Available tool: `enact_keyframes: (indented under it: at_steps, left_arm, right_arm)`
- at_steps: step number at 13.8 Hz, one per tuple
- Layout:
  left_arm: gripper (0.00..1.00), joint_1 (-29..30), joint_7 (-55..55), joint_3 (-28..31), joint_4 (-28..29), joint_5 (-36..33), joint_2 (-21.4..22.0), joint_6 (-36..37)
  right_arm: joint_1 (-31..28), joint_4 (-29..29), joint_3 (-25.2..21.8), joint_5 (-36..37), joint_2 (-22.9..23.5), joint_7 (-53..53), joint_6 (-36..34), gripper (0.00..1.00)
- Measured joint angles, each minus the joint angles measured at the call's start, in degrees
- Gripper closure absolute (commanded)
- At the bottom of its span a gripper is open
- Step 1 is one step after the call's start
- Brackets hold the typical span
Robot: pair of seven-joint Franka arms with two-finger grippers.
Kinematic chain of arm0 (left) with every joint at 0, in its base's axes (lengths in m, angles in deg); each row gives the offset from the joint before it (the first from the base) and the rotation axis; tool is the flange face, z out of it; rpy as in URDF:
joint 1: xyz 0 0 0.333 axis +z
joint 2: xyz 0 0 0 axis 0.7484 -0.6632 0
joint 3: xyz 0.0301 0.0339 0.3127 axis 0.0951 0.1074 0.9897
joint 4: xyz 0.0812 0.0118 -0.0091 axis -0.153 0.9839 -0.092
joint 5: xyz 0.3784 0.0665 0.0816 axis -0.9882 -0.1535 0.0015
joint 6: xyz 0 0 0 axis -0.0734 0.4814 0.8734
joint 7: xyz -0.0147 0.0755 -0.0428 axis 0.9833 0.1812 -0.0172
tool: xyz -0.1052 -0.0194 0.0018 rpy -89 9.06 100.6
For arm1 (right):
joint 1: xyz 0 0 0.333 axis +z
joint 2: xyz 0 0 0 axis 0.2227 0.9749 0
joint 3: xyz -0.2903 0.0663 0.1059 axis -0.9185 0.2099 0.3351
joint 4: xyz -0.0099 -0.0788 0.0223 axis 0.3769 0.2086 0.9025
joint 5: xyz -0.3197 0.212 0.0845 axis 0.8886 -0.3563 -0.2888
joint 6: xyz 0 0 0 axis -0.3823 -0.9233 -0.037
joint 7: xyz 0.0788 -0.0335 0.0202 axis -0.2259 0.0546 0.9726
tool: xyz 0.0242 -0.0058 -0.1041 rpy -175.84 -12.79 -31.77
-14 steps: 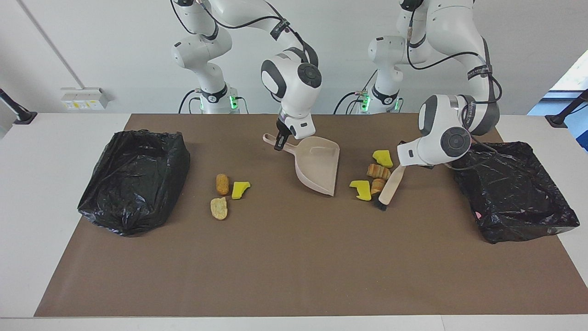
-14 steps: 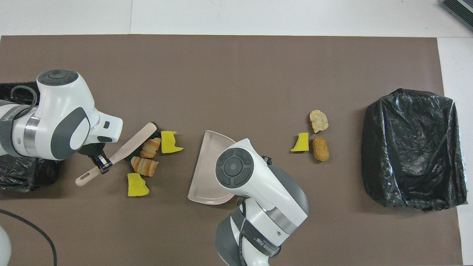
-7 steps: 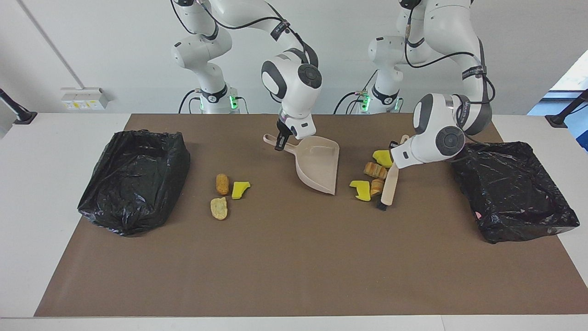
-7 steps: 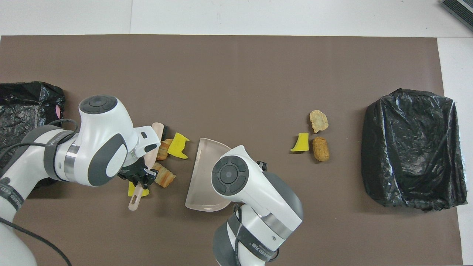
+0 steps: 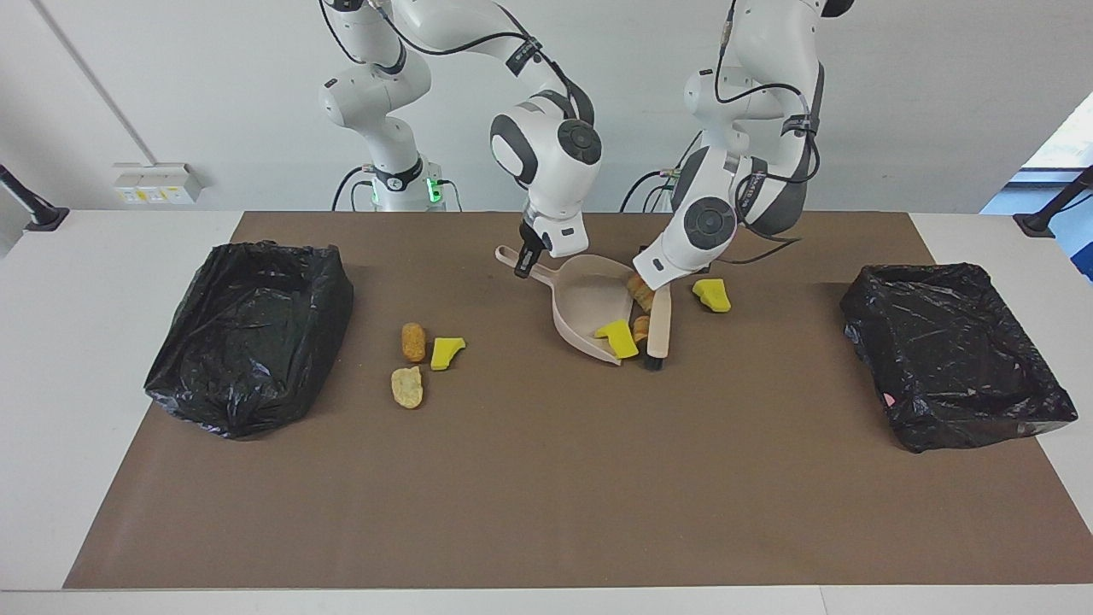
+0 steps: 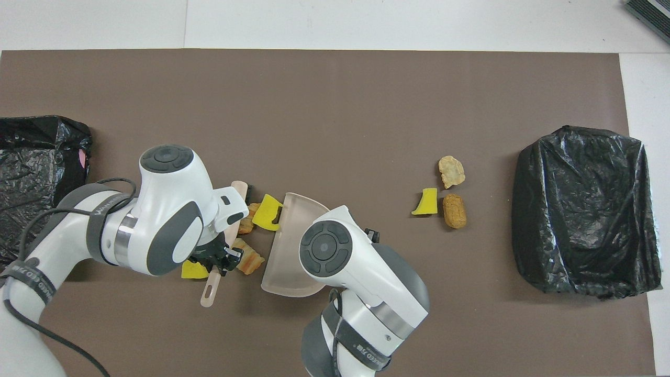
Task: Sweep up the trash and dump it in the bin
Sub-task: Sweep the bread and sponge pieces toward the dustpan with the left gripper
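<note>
We saw three trash scraps (image 5: 616, 336) at centre frame, at the dustpan's (image 5: 589, 299) mouth, a fourth behind the brush, and three more (image 5: 413, 342) left of centre. The left claw (image 6: 217, 257) was clamped on the brush (image 5: 657, 329), the right claw (image 5: 523, 263) on the dustpan's handle.

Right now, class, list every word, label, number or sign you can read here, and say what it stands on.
Lettering on the right arm's strap: too blurred to read.
Lettering on the left arm's strap: too blurred to read.
Stickers on the wall socket plate: too small to read.
</note>
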Motion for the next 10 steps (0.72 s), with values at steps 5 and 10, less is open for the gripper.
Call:
enact_keyframes:
  at_steps: [5,10]
  left_arm:
    - [1.0,-0.8,2.5,-0.4,0.0,3.1,0.5,0.0]
    - [1.0,-2.2,2.9,-0.6,-2.4,7.4,1.5,2.0]
  right_arm:
    - [0.0,0.1,0.0,0.0,0.0,0.0,0.0,1.0]
    - [0.0,0.1,0.0,0.0,0.0,0.0,0.0,1.0]
